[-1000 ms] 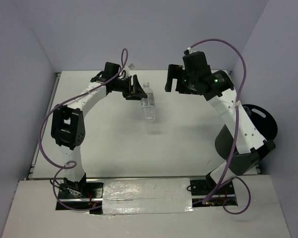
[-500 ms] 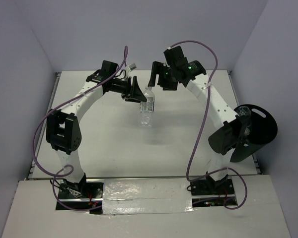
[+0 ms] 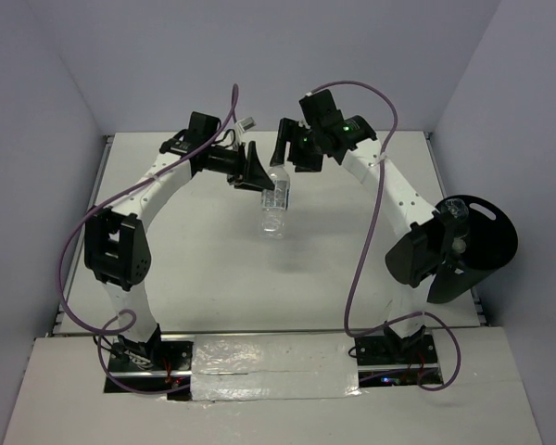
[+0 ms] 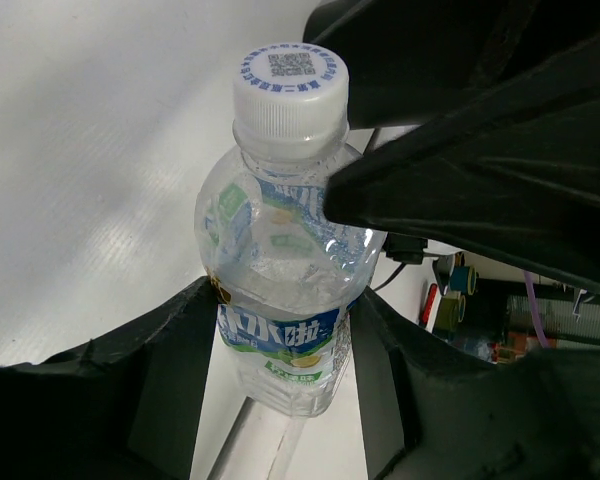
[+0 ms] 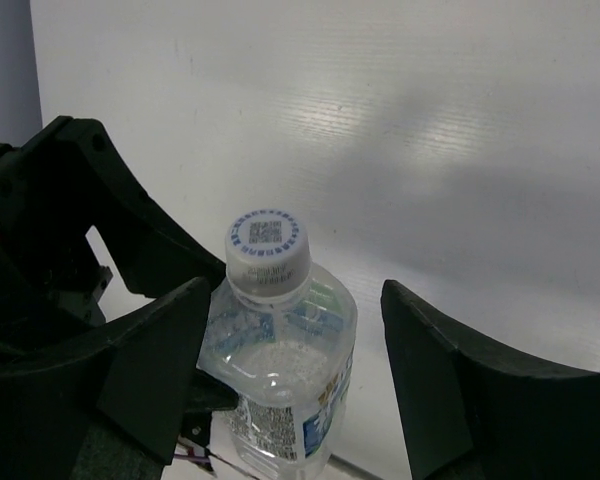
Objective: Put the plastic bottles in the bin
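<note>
**Top external view.** One bottle (image 3: 276,199) is held, a clear one with a white cap and a blue-green label. It hangs above the far middle of the table (image 3: 204,269), cap toward the far side, and its shadow falls on the surface below. The left gripper (image 3: 259,176) is clamped on the bottle's body. The right gripper (image 3: 292,159) stands just beside the cap. The bin (image 3: 449,283) sits at the table's right edge, well apart from the bottle. Its round mouth (image 3: 486,236), with the handle slot showing, is open. No other bottle lies on the table, and the inside of the bin is partly visible, with clear bottles in it. This bottle is judged to be mid-handover, not yet binned, and how many others are already in the bin cannot be told.

**Left wrist view.** Both left fingers press the labelled waist of the bottle. One dark right finger crosses in front of the shoulder, but contact cannot be told.

**Right wrist view.** The right jaws are spread wide on either side of the cap and grip nothing.

**Surface and room.** The table is matte white with fine ribbing. Plain pale lilac walls (image 3: 278,56) enclose it on the left, far and right sides. A strip of silver tape (image 3: 278,371) covers the near edge between the arm bases.
</note>
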{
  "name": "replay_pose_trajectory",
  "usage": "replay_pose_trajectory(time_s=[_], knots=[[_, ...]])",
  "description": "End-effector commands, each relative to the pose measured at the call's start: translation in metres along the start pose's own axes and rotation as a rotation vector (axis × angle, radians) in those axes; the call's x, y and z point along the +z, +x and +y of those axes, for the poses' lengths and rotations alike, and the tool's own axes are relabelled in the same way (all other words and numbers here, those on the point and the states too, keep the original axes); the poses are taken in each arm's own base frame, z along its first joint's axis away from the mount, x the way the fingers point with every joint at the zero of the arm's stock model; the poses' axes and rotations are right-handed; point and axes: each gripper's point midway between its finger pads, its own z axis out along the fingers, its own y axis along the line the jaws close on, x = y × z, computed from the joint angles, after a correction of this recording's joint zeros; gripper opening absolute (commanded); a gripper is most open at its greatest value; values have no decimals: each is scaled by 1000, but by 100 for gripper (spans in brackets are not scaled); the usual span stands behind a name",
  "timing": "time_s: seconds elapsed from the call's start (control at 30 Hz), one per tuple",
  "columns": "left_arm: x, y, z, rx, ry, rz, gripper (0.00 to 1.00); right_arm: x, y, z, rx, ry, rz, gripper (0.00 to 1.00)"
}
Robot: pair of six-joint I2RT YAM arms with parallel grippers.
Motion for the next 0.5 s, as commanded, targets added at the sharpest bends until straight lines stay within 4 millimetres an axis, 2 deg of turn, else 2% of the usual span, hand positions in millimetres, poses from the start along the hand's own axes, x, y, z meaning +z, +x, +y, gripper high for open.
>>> replay_pose_trajectory(time_s=[0.0, 0.17, 0.27, 0.3, 0.37, 0.4, 0.43, 0.47], knots=[[-9, -3, -32, 83, 62, -17, 49, 12, -5, 11, -4, -31, -14, 76], [-8, -1, -34, 87, 62, -9, 49, 22, -6, 11, 0, -30, -10, 67], [-7, 0, -34, 90, 58, -6, 49, 23, -7, 10, -3, -19, -14, 52], [-7, 1, -33, 85, 54, -4, 49, 22, -7, 9, -3, -13, -20, 41], [-7, 2, -31, 84, 46, -4, 53, 17, -11, 7, -5, 3, -45, 30], [-7, 2, -30, 80, 37, -4, 67, 14, -12, 6, -5, 13, -54, 19], [-8, 2, -30, 79, 31, -5, 77, 11, -14, 4, -11, 27, -66, 15], [-9, 1, -30, 82, 23, -9, 99, 4, -15, 0, -15, 47, -75, 11]])
